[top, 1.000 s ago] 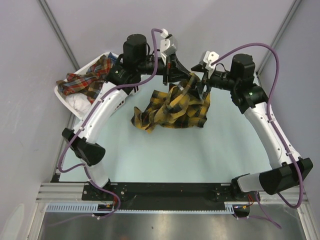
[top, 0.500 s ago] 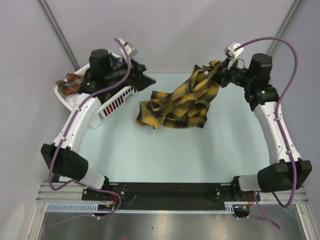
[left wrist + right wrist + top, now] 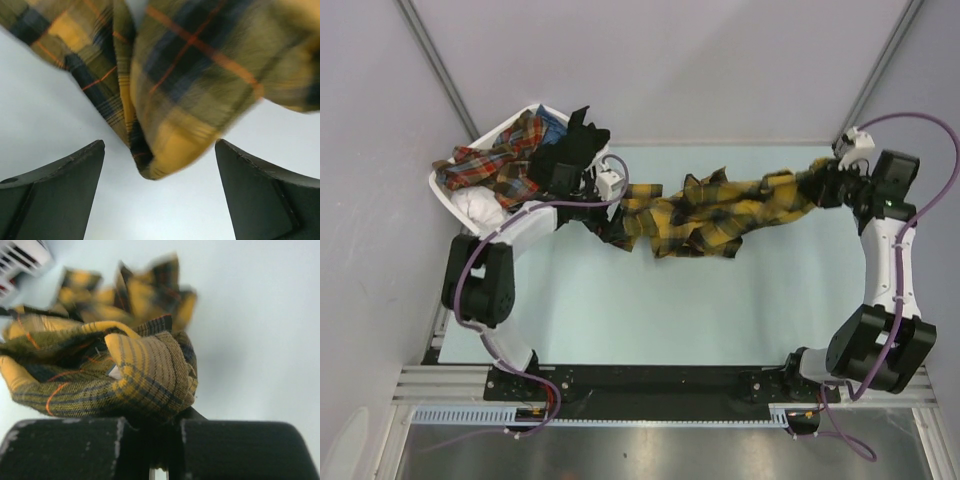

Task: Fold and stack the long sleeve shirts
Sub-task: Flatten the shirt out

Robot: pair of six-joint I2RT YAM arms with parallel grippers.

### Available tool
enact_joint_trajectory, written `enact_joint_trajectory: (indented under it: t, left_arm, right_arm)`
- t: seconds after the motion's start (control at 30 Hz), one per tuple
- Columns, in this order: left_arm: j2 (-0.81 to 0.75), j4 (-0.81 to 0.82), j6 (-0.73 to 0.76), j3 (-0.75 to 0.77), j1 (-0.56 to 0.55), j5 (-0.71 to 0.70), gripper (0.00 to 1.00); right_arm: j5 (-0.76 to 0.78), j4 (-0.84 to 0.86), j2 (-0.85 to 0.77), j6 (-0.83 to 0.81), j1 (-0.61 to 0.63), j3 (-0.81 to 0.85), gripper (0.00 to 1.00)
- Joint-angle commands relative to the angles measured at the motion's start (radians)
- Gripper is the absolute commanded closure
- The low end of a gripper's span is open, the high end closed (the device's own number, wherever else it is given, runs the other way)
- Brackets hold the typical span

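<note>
Starting at the far left corner of the table [image 3: 670, 310], a white slatted basket [image 3: 448, 192] is seen, tilted against the side wall. It is filled with a crumpled red plaid garment [image 3: 490, 162], a piece of white cloth [image 3: 480, 208] beneath that, and a bit of blue fabric at its far rim.

Just right of the basket, the left arm is folded back on itself, and the left gripper [image 3: 607, 228] is lowered to the left end of the mustard-and-black plaid shirt [image 3: 720, 210]. In the left wrist view the left gripper [image 3: 160, 145] is shown with its jaws spread wide. A folded corner of the shirt [image 3: 200, 75] lies in the gap ahead of the dark fingers [image 3: 65, 185] and is touched by neither. Nothing is held there.

Across the far half of the table the shirt is drawn out in a long, rumpled band, its bulk bunched near the middle and its right end pulled thin towards the far right.

At that end the cloth is clamped by the right gripper [image 3: 823, 185], with the right arm reaching up along the table's right edge. In the right wrist view the right gripper [image 3: 162, 435] is shown closed to a narrow slit, a thick wad of the shirt [image 3: 145, 375] being pinched between its fingers [image 3: 240, 450]. This end is lifted clear of the table.
</note>
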Motion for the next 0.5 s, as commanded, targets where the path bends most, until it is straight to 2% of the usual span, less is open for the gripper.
enact_joint_trajectory:
  t: [0.0, 0.03, 0.07, 0.13, 0.17, 0.23, 0.27, 0.4, 0.43, 0.47]
  left_arm:
    - [0.117, 0.111, -0.071, 0.098, -0.005, -0.089, 0.05]
    - [0.177, 0.077, -0.067, 0.129, -0.014, -0.087, 0.08]
    - [0.211, 0.053, -0.063, 0.158, -0.02, -0.086, 0.19]
    - [0.265, -0.059, -0.031, 0.252, -0.027, -0.05, 0.43]
    - [0.26, -0.082, -0.024, 0.266, -0.027, -0.034, 0.61]
    - [0.187, -0.092, 0.056, 0.225, -0.028, -0.004, 0.71]
    - [0.156, -0.089, 0.093, 0.194, -0.031, 0.003, 0.72]
    - [0.012, -0.093, 0.242, 0.032, -0.077, -0.059, 0.73]
    - [-0.008, -0.093, 0.283, 0.01, -0.083, -0.072, 0.73]
    - [-0.057, -0.09, 0.303, -0.011, -0.091, -0.079, 0.73]
  right_arm:
    - [-0.004, -0.196, -0.118, -0.207, -0.064, -0.112, 1.0]
    - [0.002, -0.22, -0.127, -0.235, -0.072, -0.125, 0.94]
    - [0.008, -0.291, -0.129, -0.267, -0.078, -0.132, 0.73]
    - [0.054, -0.371, -0.126, -0.368, -0.101, -0.126, 0.39]
    - [0.075, -0.445, -0.12, -0.397, -0.118, -0.116, 0.17]
    - [0.076, -0.536, -0.092, -0.519, -0.183, -0.045, 0.01]
    - [0.057, -0.616, -0.084, -0.557, -0.2, -0.016, 0.0]
    - [-0.042, -0.676, -0.045, -0.625, -0.15, 0.133, 0.0]
    - [-0.045, -0.67, -0.023, -0.614, -0.104, 0.173, 0.0]
    - [-0.029, -0.635, -0.008, -0.561, 0.002, 0.185, 0.0]
